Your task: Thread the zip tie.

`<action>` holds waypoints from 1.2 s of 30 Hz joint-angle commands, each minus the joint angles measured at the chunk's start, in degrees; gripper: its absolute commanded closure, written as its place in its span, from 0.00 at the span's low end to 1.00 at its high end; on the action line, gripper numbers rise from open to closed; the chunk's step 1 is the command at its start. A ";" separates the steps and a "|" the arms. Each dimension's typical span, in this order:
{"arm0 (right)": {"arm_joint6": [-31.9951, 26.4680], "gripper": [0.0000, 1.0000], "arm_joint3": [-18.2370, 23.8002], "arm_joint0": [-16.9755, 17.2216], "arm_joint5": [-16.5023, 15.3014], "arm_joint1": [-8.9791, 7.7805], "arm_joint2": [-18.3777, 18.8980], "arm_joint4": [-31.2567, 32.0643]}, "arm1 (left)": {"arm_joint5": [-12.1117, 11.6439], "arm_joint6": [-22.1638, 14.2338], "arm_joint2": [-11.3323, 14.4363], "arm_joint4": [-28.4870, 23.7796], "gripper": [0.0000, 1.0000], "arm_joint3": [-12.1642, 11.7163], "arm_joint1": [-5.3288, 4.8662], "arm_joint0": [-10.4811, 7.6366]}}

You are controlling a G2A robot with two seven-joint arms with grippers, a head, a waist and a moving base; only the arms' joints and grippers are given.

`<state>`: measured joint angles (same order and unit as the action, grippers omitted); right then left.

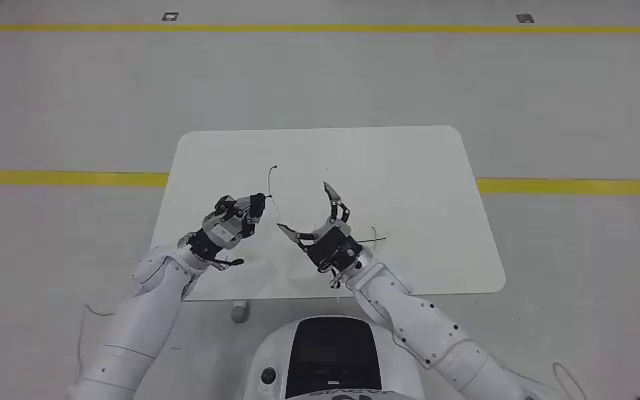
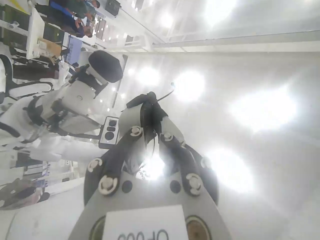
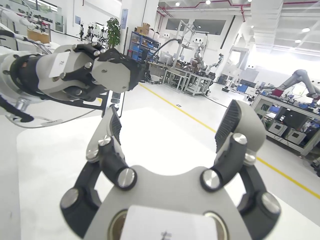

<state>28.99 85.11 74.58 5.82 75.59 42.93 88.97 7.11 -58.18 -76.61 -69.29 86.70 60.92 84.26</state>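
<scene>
Zip tie is pinched in the left end effector, whose fingers are closed tight on its lower part, so the grip hides that end. From the grip, the free length runs up and away toward the far side of the bench. It is a thin, dark strip, apparently flexible plastic, with a slight bow, and it hangs in the air rather than lying on the surface. The tip looks slightly thickened, but it is too small to tell head from tail. The right end effector is just to the right of the strip and clear of it. Its fingers are spread wide with nothing between them, and they open toward the far-left, roughly at the tie. Its pads are dark and finely ribbed, set in smooth pale-grey shells. I judge that the coming move depends on the right arm reaching left to the free length, with the strip's long axis crossing between the pads. A strip this slender would likely flex away from a glancing touch. Under both arms the bench is white, smooth and round-cornered, and it stands on a pale floor marked with yellow lines.
</scene>
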 commanded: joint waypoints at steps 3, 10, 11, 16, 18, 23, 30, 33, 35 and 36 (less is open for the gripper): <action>0.24 0.00 -0.38 -0.41 -0.48 0.44 -0.23 0.19 | 0.00 0.00 0.00 0.00 1.00 0.00 0.00 0.00; 0.82 0.23 -0.94 -1.09 -1.56 1.24 -0.74 0.14 | 0.00 0.00 0.00 0.00 1.00 0.00 0.00 0.00; 0.99 0.38 -0.96 -1.20 -1.57 1.35 -0.76 0.11 | 0.00 0.00 0.00 0.00 1.00 0.00 0.00 0.00; 1.32 0.55 -1.34 -1.76 -1.77 1.92 -0.94 0.25 | 0.00 0.00 0.00 0.00 1.00 0.00 0.00 0.00; 1.33 0.56 -1.52 -1.88 -1.96 2.09 -0.98 0.32 | 0.00 0.00 0.00 0.00 1.00 0.00 0.00 0.00; 1.42 0.62 -1.85 -2.00 -2.35 2.49 -0.91 0.57 | 0.00 0.00 0.00 0.00 1.00 0.00 0.00 0.00; 1.54 0.71 -2.25 -1.92 -2.88 2.83 -0.69 0.98 | 0.00 0.00 0.00 0.00 1.00 0.00 0.00 0.00; 1.59 0.76 -2.49 -2.00 -2.87 2.89 -0.72 0.98 | 0.00 0.00 0.00 0.00 1.00 0.00 0.00 0.00; 1.64 0.81 -2.60 -2.05 -2.82 2.91 -0.77 0.98 | 0.00 0.00 0.00 0.00 1.00 0.00 0.00 0.00; 1.70 0.85 -2.67 -2.08 -2.76 2.90 -0.79 0.98 | 0.00 0.00 0.00 0.00 1.00 0.00 0.00 0.00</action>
<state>30.64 82.51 72.53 3.00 78.50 42.17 89.96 7.11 -58.17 -76.61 -69.29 86.70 60.91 84.26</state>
